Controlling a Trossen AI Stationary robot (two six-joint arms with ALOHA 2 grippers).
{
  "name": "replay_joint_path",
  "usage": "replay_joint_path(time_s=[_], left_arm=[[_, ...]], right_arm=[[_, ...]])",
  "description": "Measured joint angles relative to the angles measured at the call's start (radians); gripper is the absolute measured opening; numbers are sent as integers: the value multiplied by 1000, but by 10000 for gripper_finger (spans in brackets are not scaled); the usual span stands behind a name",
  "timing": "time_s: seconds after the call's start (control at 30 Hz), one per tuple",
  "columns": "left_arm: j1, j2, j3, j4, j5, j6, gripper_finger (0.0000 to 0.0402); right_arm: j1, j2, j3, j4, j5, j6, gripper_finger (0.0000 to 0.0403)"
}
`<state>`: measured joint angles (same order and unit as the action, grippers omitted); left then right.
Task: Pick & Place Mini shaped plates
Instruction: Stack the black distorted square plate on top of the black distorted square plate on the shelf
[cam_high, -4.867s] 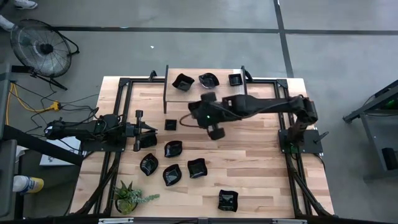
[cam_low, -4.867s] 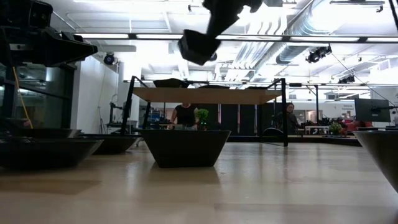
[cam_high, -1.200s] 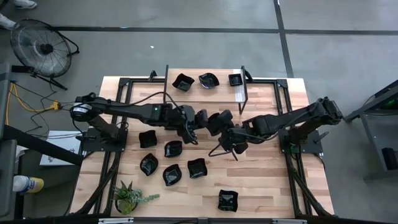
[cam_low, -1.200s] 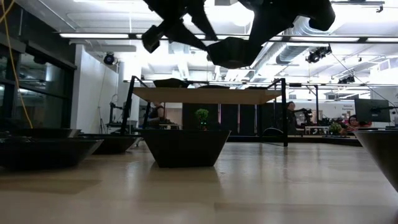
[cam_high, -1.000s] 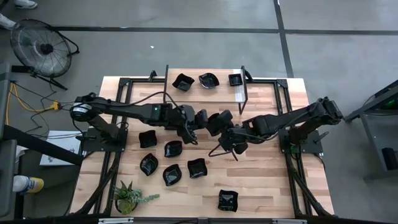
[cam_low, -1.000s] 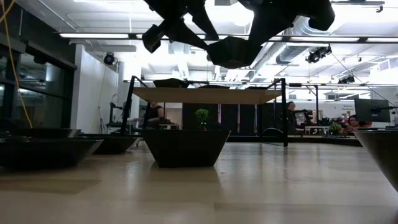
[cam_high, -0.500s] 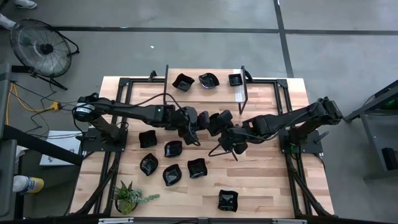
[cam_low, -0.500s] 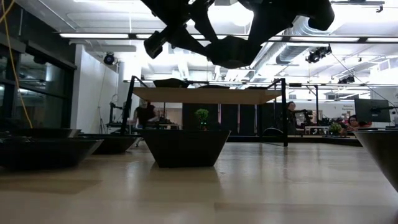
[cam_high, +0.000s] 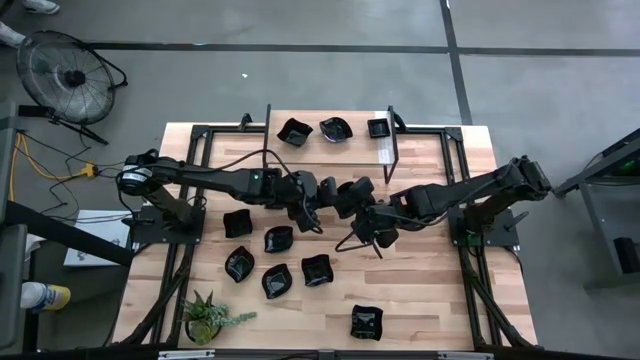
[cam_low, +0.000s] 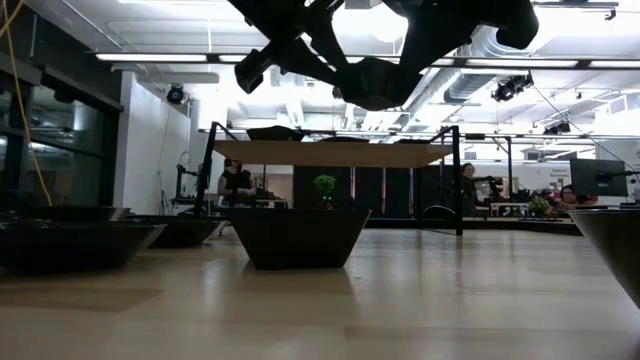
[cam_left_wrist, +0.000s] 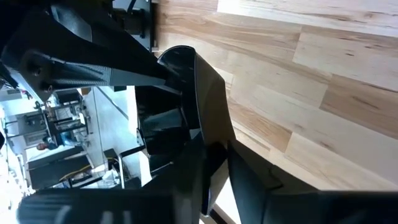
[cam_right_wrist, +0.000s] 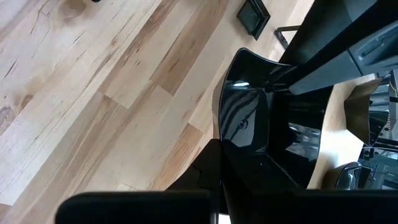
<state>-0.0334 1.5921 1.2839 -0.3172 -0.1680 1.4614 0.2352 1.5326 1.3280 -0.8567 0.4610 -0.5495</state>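
Observation:
One glossy black mini plate (cam_high: 352, 193) hangs in the air over the middle of the table, between my two grippers. My right gripper (cam_high: 368, 212) is shut on it from the table's right side. From the left side, my left gripper (cam_high: 326, 194) is closing on its opposite rim. The low view shows this plate (cam_low: 372, 82) high above the tabletop. Several more mini plates lie flat on the wood nearer the front, such as one (cam_high: 278, 239) and another (cam_high: 316, 270). My left gripper is closing on the plate's rim (cam_left_wrist: 198, 134) on the side toward the table's left, the wall standing edge-on between its two fingers. The fingers (cam_right_wrist: 292, 78) come slanting down from the left. The plate is lifted clear of the table. My right gripper pinches the plate's wall (cam_right_wrist: 231, 163) on the side toward the table's right, between its two fingers. It comes slanting down from the right. The plate is tilted, its glossy hollow (cam_right_wrist: 245, 115) facing this wrist's camera.
A raised shelf (cam_high: 330, 148) at the far edge carries three plates (cam_high: 294, 131) (cam_high: 336, 129) (cam_high: 378, 128), with dark posts (cam_high: 392, 140) at its ends. A potted plant (cam_high: 210, 318) stands at the near left corner. A lone plate (cam_high: 367, 322) lies near the front edge.
My left gripper is closing on the rim of the plate that my right gripper holds up. The plate and my right gripper have moved sideways and a little lower.

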Motion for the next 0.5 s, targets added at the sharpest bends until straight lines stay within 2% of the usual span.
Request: replay_joint_path(time_s=[0.27,0.5], left_arm=[[0,0,0,-7,-3,-3,8],[0,0,0,-6,5,-3,3]], right_arm=[[0,-1,-1,-3,1,0,0],[1,-1,0,0,0,0,3]])
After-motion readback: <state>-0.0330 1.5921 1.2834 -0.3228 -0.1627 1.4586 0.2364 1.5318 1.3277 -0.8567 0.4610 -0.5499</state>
